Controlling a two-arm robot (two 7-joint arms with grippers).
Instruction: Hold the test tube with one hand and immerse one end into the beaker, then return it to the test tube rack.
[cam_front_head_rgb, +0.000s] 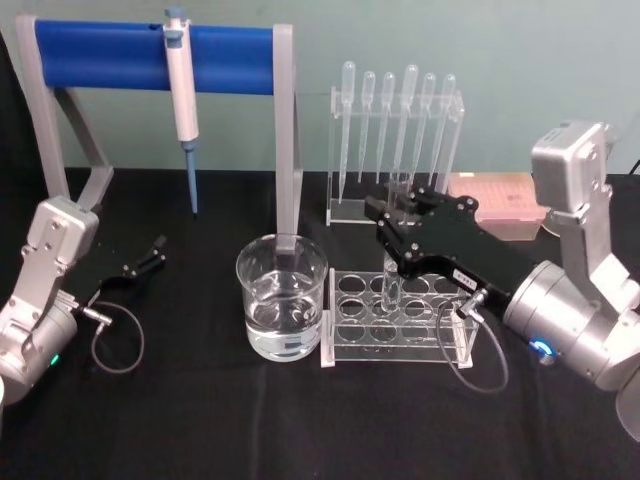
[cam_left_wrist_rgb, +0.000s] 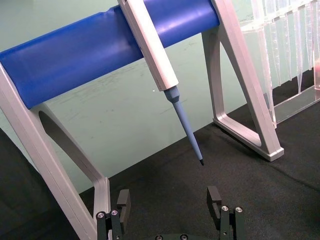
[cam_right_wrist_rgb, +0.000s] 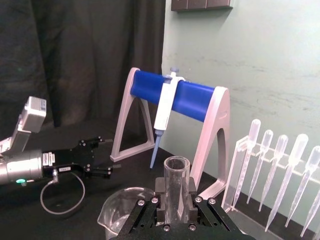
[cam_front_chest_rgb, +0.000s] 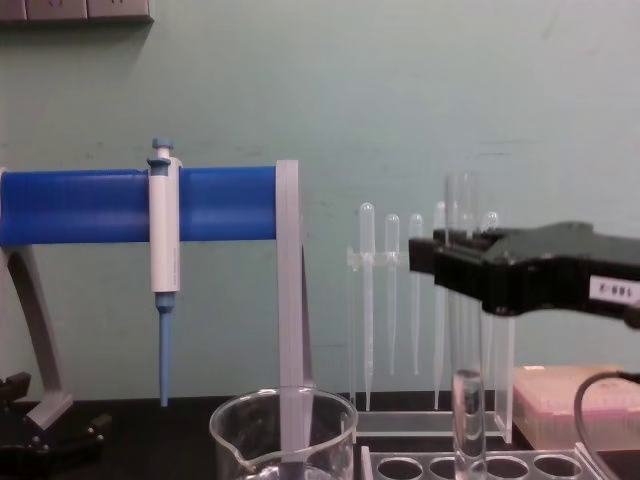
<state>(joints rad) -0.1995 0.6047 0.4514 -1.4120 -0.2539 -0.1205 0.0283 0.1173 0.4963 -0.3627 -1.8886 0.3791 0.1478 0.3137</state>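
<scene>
Beaker (cam_front_head_rgb: 282, 297): part-filled with clear liquid, beside tube rack (cam_front_head_rgb: 395, 318). Test tube (cam_front_chest_rgb: 465, 400): upright, clamped in right gripper (cam_front_head_rgb: 392, 232) above rack. Left gripper (cam_left_wrist_rgb: 170, 206): wide, empty, near pipettor stand (cam_front_head_rgb: 155, 58).

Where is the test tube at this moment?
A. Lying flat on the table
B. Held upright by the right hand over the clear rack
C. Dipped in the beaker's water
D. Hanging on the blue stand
B: the right hand grips the test tube upright above the clear rack, beside the beaker.
</scene>
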